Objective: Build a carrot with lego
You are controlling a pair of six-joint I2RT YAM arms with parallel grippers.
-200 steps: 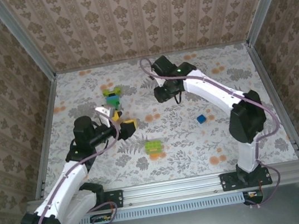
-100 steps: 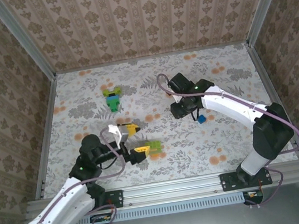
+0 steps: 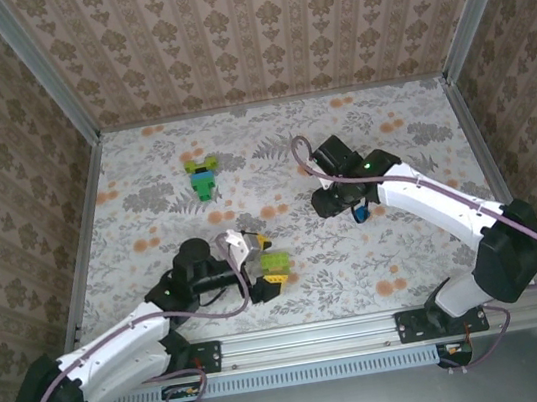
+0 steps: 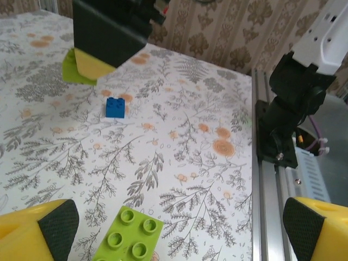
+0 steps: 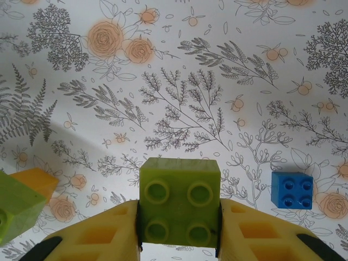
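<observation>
since the earlier frames, the left arm has been drawn back toward the near rail (image 3: 309, 336) and laid low over the table (image 3: 148, 209). the right arm has been brought from the far middle toward the right of centre.

item 1, far left of centre: the carrot (image 3: 203, 177) is found lying on the table, well apart from both tools. lime, dark green and a trace of blue are made out in it. finer detail cannot be told.

item 2, near left of centre: the left gripper (image 3: 255, 262) is found with its jaws spread wide. in the left wrist view the yellow fingers (image 4: 38, 231) are seen at the two bottom corners, and the loose lime brick (image 4: 128, 242) is set flat on the table between them, studs up. no contact with either finger is seen. nothing is carried by this tool.

item 3, right of centre: the right gripper (image 3: 353, 206) is found pinching the held lime brick (image 5: 179, 204), a two-by-two piece, between its yellow pads (image 5: 103, 234), studs toward the camera. the brick is raised off the table.

item 4, just beside the right gripper: the blue brick (image 5: 292, 190) is noted on the table, studs up and untouched. from above it is partly hidden by the tool.
</observation>
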